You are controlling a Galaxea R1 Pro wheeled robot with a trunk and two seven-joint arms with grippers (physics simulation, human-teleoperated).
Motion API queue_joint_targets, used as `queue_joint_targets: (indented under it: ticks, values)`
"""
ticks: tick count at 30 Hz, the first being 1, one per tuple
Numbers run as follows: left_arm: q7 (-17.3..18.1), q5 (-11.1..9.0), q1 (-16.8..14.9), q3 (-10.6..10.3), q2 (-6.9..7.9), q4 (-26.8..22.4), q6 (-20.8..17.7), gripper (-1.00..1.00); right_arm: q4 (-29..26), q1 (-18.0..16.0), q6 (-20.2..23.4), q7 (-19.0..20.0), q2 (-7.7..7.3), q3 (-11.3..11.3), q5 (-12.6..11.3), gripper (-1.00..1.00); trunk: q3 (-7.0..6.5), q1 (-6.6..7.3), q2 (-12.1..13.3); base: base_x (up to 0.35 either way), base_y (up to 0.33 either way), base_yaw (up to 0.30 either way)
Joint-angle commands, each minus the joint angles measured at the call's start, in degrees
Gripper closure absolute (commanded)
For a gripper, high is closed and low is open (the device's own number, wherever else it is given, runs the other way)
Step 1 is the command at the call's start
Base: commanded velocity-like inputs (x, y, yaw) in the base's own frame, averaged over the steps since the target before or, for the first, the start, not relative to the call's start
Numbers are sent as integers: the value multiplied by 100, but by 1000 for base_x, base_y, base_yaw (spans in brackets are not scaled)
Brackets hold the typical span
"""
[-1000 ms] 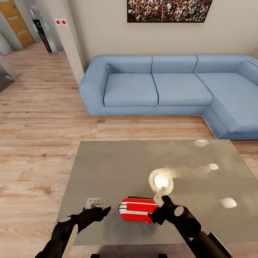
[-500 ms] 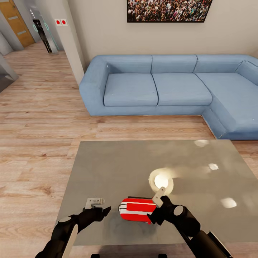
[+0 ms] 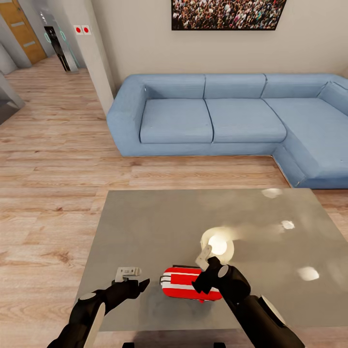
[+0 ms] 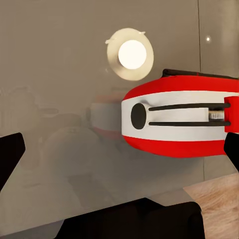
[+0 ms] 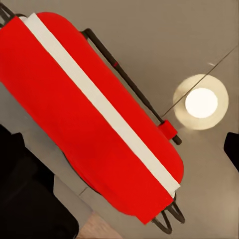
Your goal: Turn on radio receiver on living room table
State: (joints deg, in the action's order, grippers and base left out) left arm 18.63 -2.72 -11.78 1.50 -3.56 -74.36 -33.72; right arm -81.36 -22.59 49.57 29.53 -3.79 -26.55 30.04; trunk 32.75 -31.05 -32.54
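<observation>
- Living room: wood plank floor, a blue sofa (image 3: pixel 227 116) at twelve o'clock in the head view, a crowd picture (image 3: pixel 227 13) on the wall above it.
- Nearer the robot stands the grey table (image 3: pixel 145 227), its glossy top mirroring a lamp as a bright disc (image 3: pixel 217 245).
- At the table's near edge, about six o'clock in the head view, lies the radio (image 3: pixel 181 283), red with a white band.
- Its long axis runs across the view, three to nine o'clock; its wire handle lies along the far side.
- From the left wrist its end face shows, with a dark round dial (image 4: pixel 138 115) and two dark wire bars.
- The right gripper (image 3: pixel 205 270) hangs over the radio's right end, just above or touching it; I cannot tell which. It grips nothing that I can see, and how far its jaws stand apart I cannot tell: a pale bracket on its wrist points up toward twelve.
- The left gripper (image 3: pixel 137 282) sits low at the radio's nine o'clock, near but apart. From its wrist camera the dark fingertips (image 4: pixel 10 154) stand wide at either edge, nothing between them.
- Judgement: the right arm is the nearer. The coming move turns on that arm pressing down or along the radio's right end, while the dial faces the left gripper.
</observation>
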Motion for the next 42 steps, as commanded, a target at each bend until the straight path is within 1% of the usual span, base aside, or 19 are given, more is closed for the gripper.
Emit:
queue_joint_targets:
  ticks: [1,4,15,19,21,23,25,27,34,42]
  values:
    - [0,0,0,0,-1,0,3,-100,13,-8,0,44,18,0,61,-100,0,0,0,0,0,0]
    - [-3,0,0,1,-2,0,5,-100,28,-15,-6,110,31,0,108,-100,0,0,0,0,0,0]
    - [-1,0,0,1,-2,0,6,-100,79,-17,-30,173,48,-5,125,-100,0,0,0,0,0,0]
    - [-1,1,0,0,-1,0,6,-100,332,-51,-55,174,195,-12,135,-100,0,0,0,0,0,0]
    - [-3,0,0,-1,3,0,6,-100,616,-145,-67,170,282,-16,221,-100,0,0,0,0,0,0]
    - [-2,0,0,0,1,0,6,-100,735,-177,-125,176,314,-17,288,-100,0,0,0,0,0,0]
    - [-2,0,0,0,-1,0,6,-100,818,-199,-152,176,324,-21,293,-100,0,0,0,0,0,0]
    - [-1,1,0,-1,0,0,6,-100,1172,-354,-180,176,442,-25,305,-100,0,0,0,0,0,0]
    - [-1,1,0,1,2,0,6,-100,1275,-382,-203,174,463,-26,312,-100,0,0,0,0,0,0]
    - [0,4,0,0,4,0,6,-100,1460,-445,-382,174,472,-26,314,-100,0,0,0,0,0,0]
